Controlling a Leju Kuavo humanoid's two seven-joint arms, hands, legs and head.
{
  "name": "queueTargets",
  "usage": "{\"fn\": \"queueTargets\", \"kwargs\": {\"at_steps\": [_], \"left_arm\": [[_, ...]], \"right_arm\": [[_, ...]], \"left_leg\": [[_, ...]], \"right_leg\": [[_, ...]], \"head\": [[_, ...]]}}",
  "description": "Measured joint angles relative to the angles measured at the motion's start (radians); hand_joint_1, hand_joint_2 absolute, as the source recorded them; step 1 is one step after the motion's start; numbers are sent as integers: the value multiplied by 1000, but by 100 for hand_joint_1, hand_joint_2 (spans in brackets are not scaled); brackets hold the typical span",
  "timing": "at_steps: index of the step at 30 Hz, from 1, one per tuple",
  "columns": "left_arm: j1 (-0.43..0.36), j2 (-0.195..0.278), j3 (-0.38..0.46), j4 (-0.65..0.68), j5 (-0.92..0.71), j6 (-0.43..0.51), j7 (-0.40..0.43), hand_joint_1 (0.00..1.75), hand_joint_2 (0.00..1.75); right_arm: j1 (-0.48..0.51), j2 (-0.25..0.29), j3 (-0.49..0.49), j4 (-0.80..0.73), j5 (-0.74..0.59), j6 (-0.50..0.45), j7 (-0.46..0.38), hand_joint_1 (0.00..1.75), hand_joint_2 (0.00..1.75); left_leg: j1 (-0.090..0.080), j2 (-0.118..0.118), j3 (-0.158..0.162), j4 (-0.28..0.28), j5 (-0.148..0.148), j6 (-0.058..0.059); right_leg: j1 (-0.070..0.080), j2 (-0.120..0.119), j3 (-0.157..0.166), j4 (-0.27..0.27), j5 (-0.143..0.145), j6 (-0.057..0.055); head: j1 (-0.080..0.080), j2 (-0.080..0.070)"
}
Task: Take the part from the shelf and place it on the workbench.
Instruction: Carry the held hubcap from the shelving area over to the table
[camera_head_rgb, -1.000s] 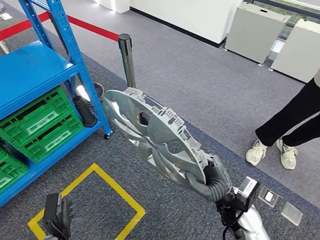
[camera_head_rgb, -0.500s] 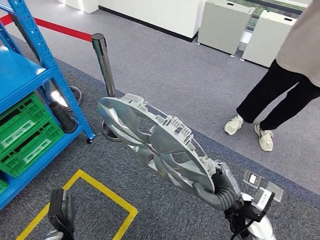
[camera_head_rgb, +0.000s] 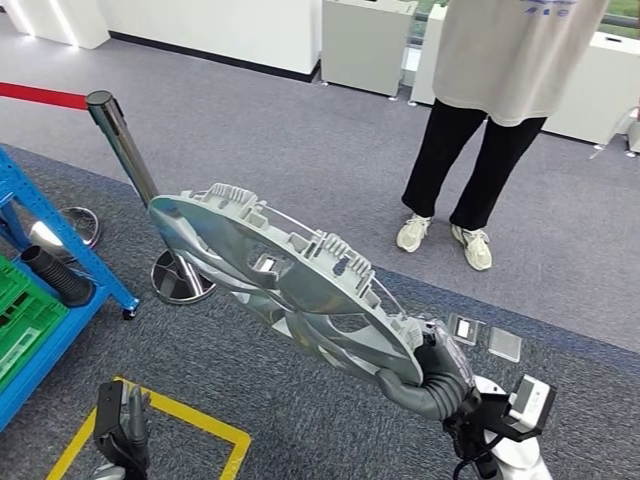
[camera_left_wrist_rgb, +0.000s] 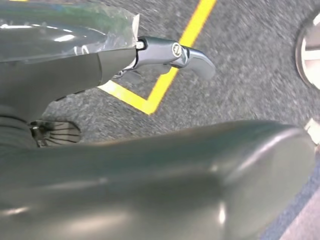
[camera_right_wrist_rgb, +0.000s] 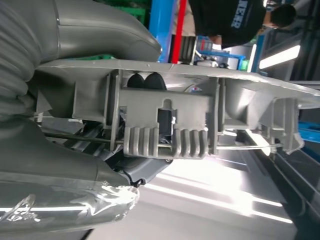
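Right robot hand (camera_head_rgb: 432, 385) gripping silver part (camera_head_rgb: 287, 275), green crate (camera_head_rgb: 23, 322) contents unclear

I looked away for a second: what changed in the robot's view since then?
The whole view swung to the right: the robot is turning away from the shelf, so the post and the person slid left in the picture. The right hand still holds the part; the left hand still hangs.

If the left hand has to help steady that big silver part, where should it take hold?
Probably the free far end of the silver part, reached from below. The right hand grips only the near end, so the long ribbed piece juts out unsupported, and the left hand hangs lower.
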Motion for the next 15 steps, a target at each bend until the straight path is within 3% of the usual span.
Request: {"fn": "queueTargets", "kwargs": {"at_steps": [2, 4, 6, 8, 10, 11, 12, 13, 15], "left_arm": [[5, 4, 2, 0, 5, -1, -6, 0, 0], [9, 6, 5, -1, 9, 0, -11, 0, 0], [10, 8, 8, -3, 14, 0, -17, 0, 0], [15, 12, 13, -5, 18, 0, -21, 0, 0], [23, 15, 16, -6, 12, 0, -23, 0, 0], [25, 16, 15, -6, 7, 0, -23, 0, 0], [26, 16, 15, -6, 2, 0, -22, 0, 0], [25, 16, 15, -7, -2, 0, -21, 0, 0], [23, 16, 14, -7, -7, 0, -19, 0, 0]], "right_arm": [[-5, 0, 5, 0, -2, 3, -4, 175, 175], [-6, 0, 8, 0, -8, 5, -13, 175, 175], [-11, -1, 11, 3, -14, 9, -25, 175, 175], [-18, -1, 16, 8, -19, 12, -35, 175, 175], [-19, 0, 19, 13, -20, 8, -38, 175, 175], [-16, 0, 20, 14, -20, 5, -38, 175, 175], [-11, -1, 19, 15, -20, 1, -38, 175, 175], [-6, -1, 18, 15, -20, -3, -39, 175, 175], [4, -1, 16, 11, -20, -8, -42, 175, 175]], "left_leg": [[-1, -27, 15, -39, 2, 6], [-2, -11, 17, -45, 6, 16], [2, 10, 21, -53, 10, 28], [1, 34, 24, -56, 11, 35], [-1, 59, 25, -56, 8, 36], [-2, 71, 26, -55, 6, 36], [-2, 82, 28, -55, 4, 35], [-2, 92, 32, -55, 1, 33], [-4, 109, 39, -56, -6, 26]], "right_leg": [[-4, 21, -10, 5, 1, 12], [-8, 30, -16, 3, 4, 24], [-5, -10, -33, 37, -19, 35], [-6, -66, -84, 145, -75, 43], [-12, -84, -141, 260, -115, 48], [-14, -86, -150, 277, -111, 50], [-14, -89, -138, 252, -87, 49], [-13, -96, -107, 191, -52, 46], [-3, -140, -39, 56, -1, 36]], "head": [[0, 0], [-1, 0], [5, 0], [11, 0], [12, 0], [12, 0], [12, 0], [12, 0], [12, 0]]}}
